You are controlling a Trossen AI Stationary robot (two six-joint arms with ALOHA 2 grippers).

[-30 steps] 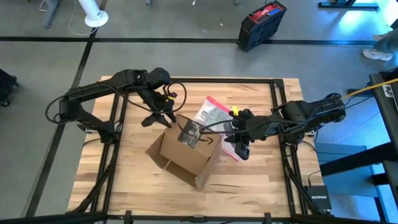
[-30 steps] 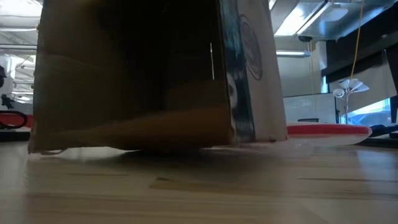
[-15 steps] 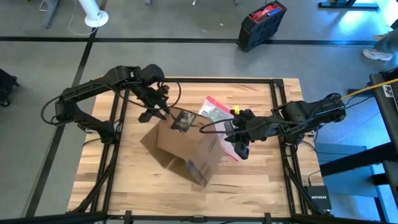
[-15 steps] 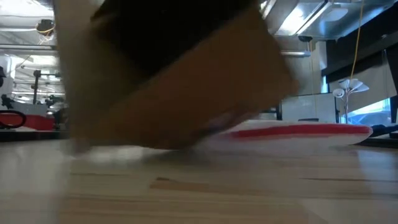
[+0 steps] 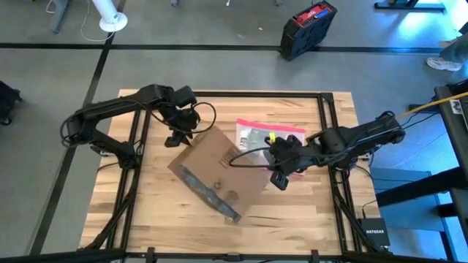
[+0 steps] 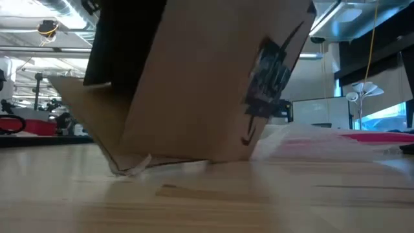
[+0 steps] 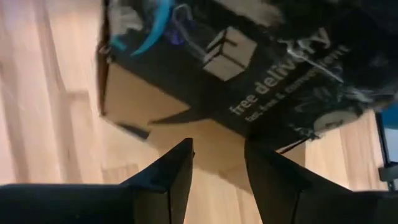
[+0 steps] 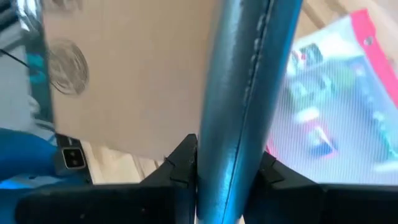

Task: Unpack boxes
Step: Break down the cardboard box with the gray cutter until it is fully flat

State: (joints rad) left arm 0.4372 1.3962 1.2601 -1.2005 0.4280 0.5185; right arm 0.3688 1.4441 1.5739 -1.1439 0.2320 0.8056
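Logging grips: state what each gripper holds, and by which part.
Right gripper is nearly closed, but not on the box; left gripper is open, holding nothing.

A brown corrugated cardboard box lies tipped over at the bench's centre, its black printed tape strip running toward 5 o'clock.
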